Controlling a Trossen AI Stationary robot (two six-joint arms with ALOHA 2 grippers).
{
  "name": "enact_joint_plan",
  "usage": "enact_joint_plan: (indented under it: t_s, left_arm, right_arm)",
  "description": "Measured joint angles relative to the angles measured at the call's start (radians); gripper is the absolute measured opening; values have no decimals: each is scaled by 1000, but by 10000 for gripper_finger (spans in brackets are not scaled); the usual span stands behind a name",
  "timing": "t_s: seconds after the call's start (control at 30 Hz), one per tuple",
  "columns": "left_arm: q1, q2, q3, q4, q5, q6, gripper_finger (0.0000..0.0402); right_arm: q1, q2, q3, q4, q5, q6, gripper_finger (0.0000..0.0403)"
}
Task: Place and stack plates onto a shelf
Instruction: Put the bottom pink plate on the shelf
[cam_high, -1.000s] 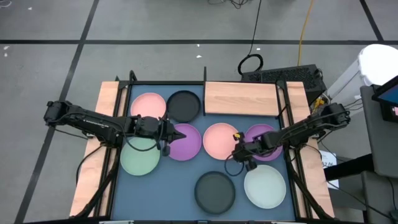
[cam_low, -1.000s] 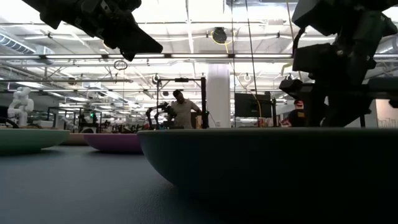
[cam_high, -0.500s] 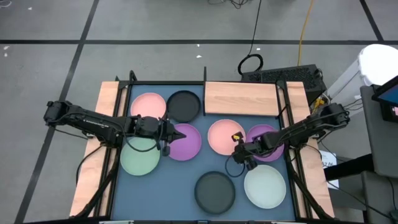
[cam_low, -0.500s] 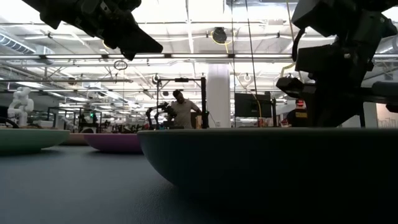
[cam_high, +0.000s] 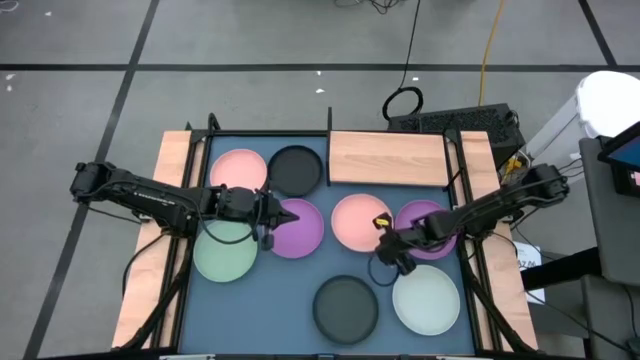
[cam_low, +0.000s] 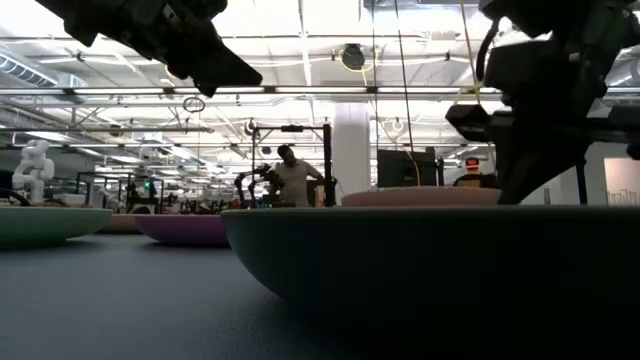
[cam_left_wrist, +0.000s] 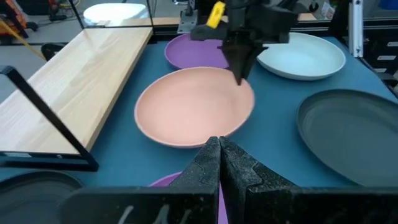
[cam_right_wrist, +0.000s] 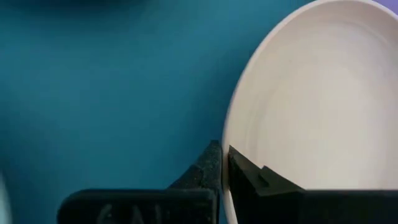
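Eight plates lie on the blue mat (cam_high: 290, 290). The far row has a pink plate (cam_high: 238, 170) and a black plate (cam_high: 296, 170). The middle row has a pale green plate (cam_high: 222, 252), a purple plate (cam_high: 300, 230), a pink plate (cam_high: 356, 220) and a purple plate (cam_high: 428, 222). The near row has a black plate (cam_high: 346, 308) and a pale green plate (cam_high: 428, 302). The bare wooden shelf (cam_high: 388, 158) sits at the far right. My right gripper (cam_high: 385, 238) is shut on the middle pink plate (cam_left_wrist: 193, 106). My left gripper (cam_high: 268, 225) hovers shut over the left purple plate's edge. My right gripper pinches the middle pink plate's rim (cam_right_wrist: 231, 140) on its near right side, one finger inside the rim and one outside. The fingers (cam_left_wrist: 241, 65) come from above, slanting in from the table's right. That side of the plate (cam_low: 420, 196) is raised; whether the opposite edge still rests on the mat I cannot tell.
Black frame posts (cam_high: 330, 120) stand along the shelf's edges and the table's sides. The near black plate (cam_low: 430, 260) fills the foreground of the low view. People stand in the room beyond the table (cam_low: 292, 175). Open mat lies at the near left corner (cam_high: 250, 315).
My right gripper has risen a little and raised the pink plate's rim with it; in the low view the plate's edge now shows above the near black plate. The pink plate has shifted slightly toward the far edge. My left arm has kept still.
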Motion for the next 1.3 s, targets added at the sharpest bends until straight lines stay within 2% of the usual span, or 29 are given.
enact_joint_plan:
  t_s: [0.3,0.37,0.5,0.7,0.87,1.07,1.3]
  left_arm:
    - [0,0,0,0,-19,-1,1]
    - [0,0,0,0,-19,-2,1]
    - [0,0,0,0,-23,-2,1]
    - [0,0,0,0,-23,-8,1]
    - [0,0,0,0,-23,-10,1]
    - [0,0,0,1,-24,-10,1]
    - [0,0,0,1,-24,-10,1]
  right_arm:
    - [32,-6,98,-50,5,54,2]
    - [41,-6,129,-75,37,74,2]
    - [53,-6,191,-168,95,106,2]
    - [53,-6,286,-304,122,159,2]
    - [51,-6,381,-472,179,208,2]
    - [19,-6,510,-653,209,241,2]
    - [-73,-6,650,-790,211,228,2]
